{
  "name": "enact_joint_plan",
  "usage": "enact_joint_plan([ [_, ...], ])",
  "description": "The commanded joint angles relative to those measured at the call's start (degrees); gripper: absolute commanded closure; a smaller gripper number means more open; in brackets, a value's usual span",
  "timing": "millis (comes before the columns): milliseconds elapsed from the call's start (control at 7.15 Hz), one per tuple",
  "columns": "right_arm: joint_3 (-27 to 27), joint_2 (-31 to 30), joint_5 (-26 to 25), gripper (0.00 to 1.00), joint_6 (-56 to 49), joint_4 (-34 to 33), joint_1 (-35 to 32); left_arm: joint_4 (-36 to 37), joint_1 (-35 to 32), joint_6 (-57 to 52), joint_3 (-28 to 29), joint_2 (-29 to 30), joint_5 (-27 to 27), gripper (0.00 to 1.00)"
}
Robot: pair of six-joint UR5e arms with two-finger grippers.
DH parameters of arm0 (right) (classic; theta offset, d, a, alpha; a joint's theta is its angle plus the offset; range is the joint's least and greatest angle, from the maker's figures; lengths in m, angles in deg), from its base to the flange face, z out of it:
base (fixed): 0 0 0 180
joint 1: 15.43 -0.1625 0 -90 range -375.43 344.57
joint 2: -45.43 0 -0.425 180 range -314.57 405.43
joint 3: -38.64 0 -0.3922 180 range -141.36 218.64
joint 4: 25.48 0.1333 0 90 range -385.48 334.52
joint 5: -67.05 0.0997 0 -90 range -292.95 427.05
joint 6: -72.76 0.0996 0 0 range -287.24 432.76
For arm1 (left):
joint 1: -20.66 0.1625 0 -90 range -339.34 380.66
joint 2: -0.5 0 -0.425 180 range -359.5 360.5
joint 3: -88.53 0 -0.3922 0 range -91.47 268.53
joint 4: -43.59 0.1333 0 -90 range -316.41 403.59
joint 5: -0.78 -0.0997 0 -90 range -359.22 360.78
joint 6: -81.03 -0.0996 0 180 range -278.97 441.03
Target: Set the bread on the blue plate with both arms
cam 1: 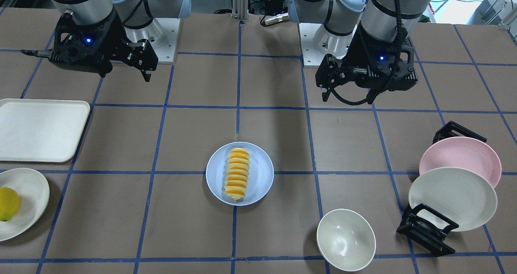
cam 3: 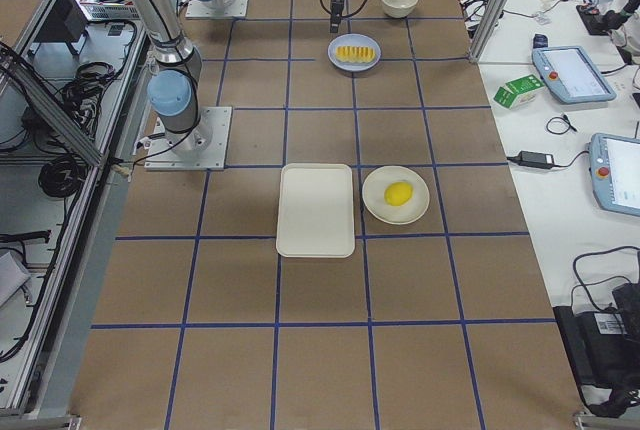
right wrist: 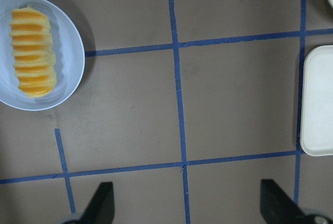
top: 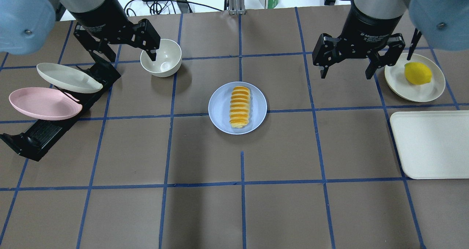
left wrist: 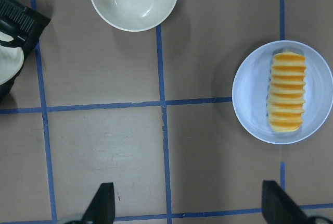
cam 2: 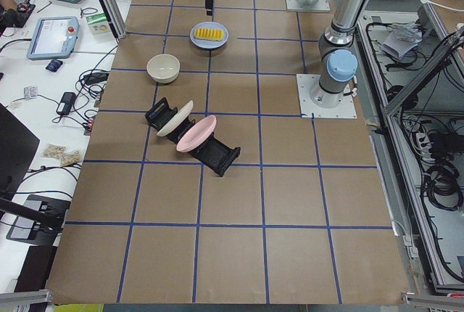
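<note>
Brown table (top: 205, 212) bears bread (top: 240, 107) on blue plate (top: 220, 109); left fingers (top: 149, 40), right fingers (top: 321, 54) spread apart beneath "Adaptive" lettering (top: 377, 34).

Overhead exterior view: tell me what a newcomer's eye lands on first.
The yellow-orange bread lying along the blue plate at the table's centre draws the eye first. The left gripper and right gripper hang open and empty to either side of it. Next come the lemon on a cream plate at the right and the pink plate tilted in a black rack at the left.
</note>
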Motion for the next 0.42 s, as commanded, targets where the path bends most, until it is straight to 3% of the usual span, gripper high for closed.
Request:
enact_joint_plan([
  [0, -0.15, -0.71, 0.62, 0.0, -1.53, 0.22, 2.2, 0.0, 0.04, 0.01, 0.0, -0.07, 0.08, 0.0],
  [280, -0.15, -0.81, 0.53, 0.0, -1.18, 0.3, 1.94, -0.09, 0.04, -0.08, 0.0, 0.11, 0.17, 0.0],
])
